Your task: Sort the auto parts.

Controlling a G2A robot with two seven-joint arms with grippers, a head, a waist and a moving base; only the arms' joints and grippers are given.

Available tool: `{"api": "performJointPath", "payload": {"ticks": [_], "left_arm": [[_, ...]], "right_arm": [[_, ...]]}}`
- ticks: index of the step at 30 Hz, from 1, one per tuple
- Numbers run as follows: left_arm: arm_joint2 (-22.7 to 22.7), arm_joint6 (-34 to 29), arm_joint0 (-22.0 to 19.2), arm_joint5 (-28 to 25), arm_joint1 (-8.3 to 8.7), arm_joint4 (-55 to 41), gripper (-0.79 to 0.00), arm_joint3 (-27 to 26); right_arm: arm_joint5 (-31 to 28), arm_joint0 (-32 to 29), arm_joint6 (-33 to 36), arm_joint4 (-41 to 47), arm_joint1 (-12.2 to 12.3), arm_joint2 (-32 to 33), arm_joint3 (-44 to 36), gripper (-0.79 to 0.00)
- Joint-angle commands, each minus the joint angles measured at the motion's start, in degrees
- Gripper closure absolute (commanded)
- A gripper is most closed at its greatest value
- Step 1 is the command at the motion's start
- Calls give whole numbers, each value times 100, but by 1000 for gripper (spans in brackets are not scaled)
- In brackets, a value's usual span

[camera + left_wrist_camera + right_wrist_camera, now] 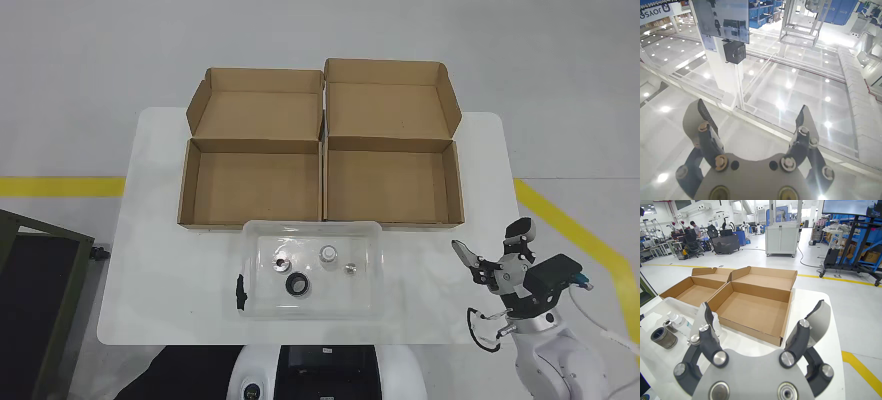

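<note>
Bearing [298, 286], bushing [282, 265] and spray bottle [327, 254] in clear bin [370, 300], beside two open cardboard boxes [250, 185]. Right gripper [762, 305] spread wide and empty near right edge of table [160, 280]. Left gripper [751, 105] likewise spread, empty.

The right gripper [762, 306] has a flat grey metal plate [753, 376] with a round top edge. Two black bars [800, 336] sit on the plate. Shiny silver screws [787, 358] hold them on. Its fingers [820, 319] are pale silver, with bumpy black pads [708, 313] on the inside. Two round holes [786, 392] sit low on the plate.

The left gripper [751, 104] has the same shape, but some of its screws [721, 162] look gold.

From above, the right arm [545, 350] is white and round. A thin black cable [471, 328] loops beside it. A black block [555, 272] with a little blue bit sits near the right gripper [490, 240].
</note>
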Motion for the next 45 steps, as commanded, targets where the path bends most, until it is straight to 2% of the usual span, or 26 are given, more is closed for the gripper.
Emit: {"api": "performJointPath", "payload": {"ticks": [1, 28, 34, 45], "left_arm": [[0, 0, 0, 0, 0, 0, -784, 0], [0, 0, 0, 0, 0, 0, -785, 0], [0, 0, 0, 0, 0, 0, -785, 0], [0, 0, 0, 0, 0, 0, -785, 0]], "right_arm": [[0, 0, 0, 0, 0, 0, 0, -784], [-10, 4, 24, 6, 1, -6, 1, -785], [-207, 109, 775, -172, 41, -63, -275, -785], [-1113, 243, 2198, -615, 153, -356, -1156, -785]]}}
